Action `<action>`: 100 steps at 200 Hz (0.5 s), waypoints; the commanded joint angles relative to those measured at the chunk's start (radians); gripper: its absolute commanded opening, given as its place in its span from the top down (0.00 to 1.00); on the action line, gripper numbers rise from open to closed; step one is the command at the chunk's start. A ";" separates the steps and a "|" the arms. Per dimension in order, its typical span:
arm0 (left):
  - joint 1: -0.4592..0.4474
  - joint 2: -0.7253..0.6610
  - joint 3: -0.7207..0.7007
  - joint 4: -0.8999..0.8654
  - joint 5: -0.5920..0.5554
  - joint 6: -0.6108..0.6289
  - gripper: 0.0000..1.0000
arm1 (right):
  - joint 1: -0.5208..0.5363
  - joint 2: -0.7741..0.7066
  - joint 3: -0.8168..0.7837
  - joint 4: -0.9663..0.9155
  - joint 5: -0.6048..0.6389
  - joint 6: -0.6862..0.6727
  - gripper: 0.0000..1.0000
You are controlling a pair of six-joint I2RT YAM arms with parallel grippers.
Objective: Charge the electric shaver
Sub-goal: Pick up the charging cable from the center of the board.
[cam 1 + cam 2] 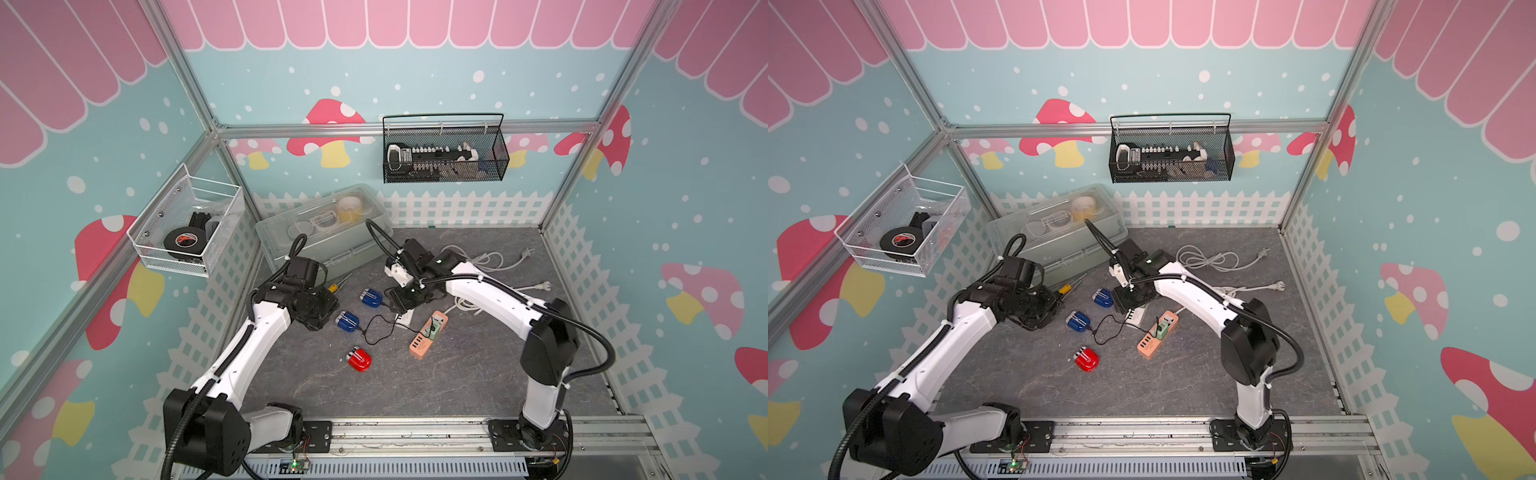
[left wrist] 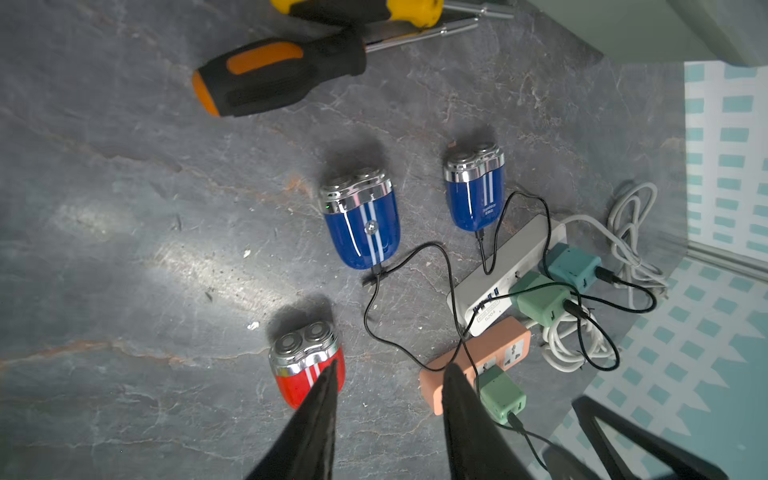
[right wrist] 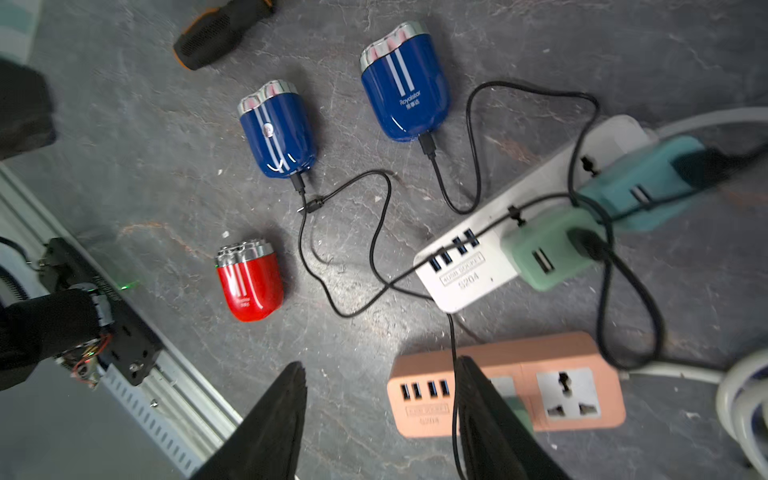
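Note:
Three small shavers lie on the grey table. Two blue shavers [image 3: 277, 131] [image 3: 405, 83] each have a black cable plugged into the base. The red shaver [image 3: 249, 282] [image 1: 359, 359] has no cable. A loose black cable end [image 3: 312, 205] lies beside the nearer blue shaver's plug. The cables run to a white power strip [image 3: 465, 270] carrying a green adapter [image 3: 548, 249] and a teal adapter [image 3: 640, 187], next to an orange power strip [image 3: 511, 382] [image 1: 429, 335]. My left gripper [image 2: 391, 365] hovers open and empty left of the blue shavers. My right gripper [image 3: 381, 363] hovers open and empty above the strips.
Two screwdrivers [image 2: 274, 75] [image 2: 374, 10] lie behind the shavers, in front of a clear plastic box [image 1: 324, 232]. White cords [image 1: 478, 259] coil at the back right. A white wire basket [image 1: 187, 224] and a black mesh basket [image 1: 444, 153] hang on the walls.

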 commanded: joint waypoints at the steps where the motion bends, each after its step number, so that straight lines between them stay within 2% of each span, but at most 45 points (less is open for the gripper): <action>1: 0.012 -0.057 -0.030 0.066 0.029 -0.088 0.61 | 0.017 0.113 0.124 -0.099 0.022 -0.079 0.41; 30: 0.026 -0.088 -0.018 0.041 0.032 -0.067 0.61 | 0.020 0.245 0.217 -0.135 0.071 -0.086 0.38; 60: 0.034 -0.093 0.003 0.018 0.031 -0.043 0.62 | 0.022 0.309 0.237 -0.153 0.067 -0.097 0.36; 100: 0.035 -0.079 0.012 0.015 0.039 -0.028 0.63 | 0.046 0.356 0.257 -0.126 0.054 -0.097 0.42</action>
